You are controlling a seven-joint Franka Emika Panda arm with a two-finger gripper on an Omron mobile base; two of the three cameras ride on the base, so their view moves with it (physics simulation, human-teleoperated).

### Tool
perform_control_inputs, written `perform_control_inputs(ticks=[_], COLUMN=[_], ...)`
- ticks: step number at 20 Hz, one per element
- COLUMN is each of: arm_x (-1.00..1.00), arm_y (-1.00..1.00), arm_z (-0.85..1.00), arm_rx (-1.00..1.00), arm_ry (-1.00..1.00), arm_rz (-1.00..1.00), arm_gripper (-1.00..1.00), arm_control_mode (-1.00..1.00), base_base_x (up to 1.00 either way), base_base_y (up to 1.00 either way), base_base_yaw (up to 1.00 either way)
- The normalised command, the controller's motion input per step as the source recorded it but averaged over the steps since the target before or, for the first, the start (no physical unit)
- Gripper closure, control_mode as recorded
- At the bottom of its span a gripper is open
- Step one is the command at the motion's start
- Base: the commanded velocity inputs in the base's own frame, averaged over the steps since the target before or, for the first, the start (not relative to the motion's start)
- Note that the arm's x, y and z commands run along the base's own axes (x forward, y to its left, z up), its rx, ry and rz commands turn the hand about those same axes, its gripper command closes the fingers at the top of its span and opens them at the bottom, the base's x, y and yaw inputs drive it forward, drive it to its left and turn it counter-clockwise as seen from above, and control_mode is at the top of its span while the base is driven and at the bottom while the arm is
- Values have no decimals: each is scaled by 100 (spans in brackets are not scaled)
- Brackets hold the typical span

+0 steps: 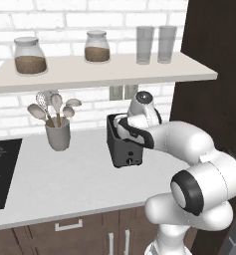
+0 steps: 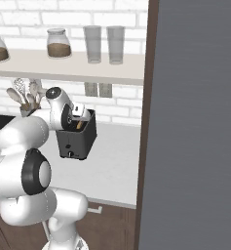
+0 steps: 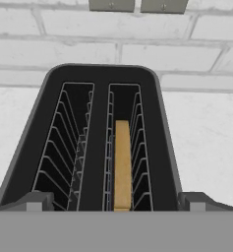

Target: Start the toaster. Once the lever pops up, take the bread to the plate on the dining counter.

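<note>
The dark toaster [image 1: 127, 149] [image 2: 74, 141] stands on the white worktop against the brick wall. In the hand view I look straight down into the toaster [image 3: 101, 147]. A golden-brown slice of bread [image 3: 121, 162] stands on edge in its right slot, and the left slot holds nothing. My gripper [image 3: 117, 203] hovers just above the toaster's near end, open wide, with one fingertip on each side of the body and nothing between them. From the right base view the gripper [image 2: 80, 117] hangs over the toaster's top. The plate and the dining counter are out of view.
A grey utensil cup [image 1: 58, 134] with spoons stands left of the toaster. A shelf [image 1: 104, 72] with jars and glasses hangs low above it. A black cooktop [image 1: 0, 169] lies at far left. A tall dark panel [image 1: 209, 74] [image 2: 195, 122] closes off the right.
</note>
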Motion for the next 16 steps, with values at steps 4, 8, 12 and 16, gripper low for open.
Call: perform_control_inputs(ticks=[4, 8, 12, 16], arm_x=[0, 0, 0, 0], arm_y=[0, 0, 0, 0], arm_z=[0, 0, 0, 0], arm_rx=[0, 0, 0, 0], arm_ry=[0, 0, 0, 0], arm_rz=[0, 0, 0, 0], arm_gripper=[-100, -100, -100, -100], arm_control_mode=[-100, -100, -100, -100], base_base_x=[0, 0, 0, 0], base_base_y=[0, 0, 0, 0], base_base_yaw=[0, 0, 0, 0])
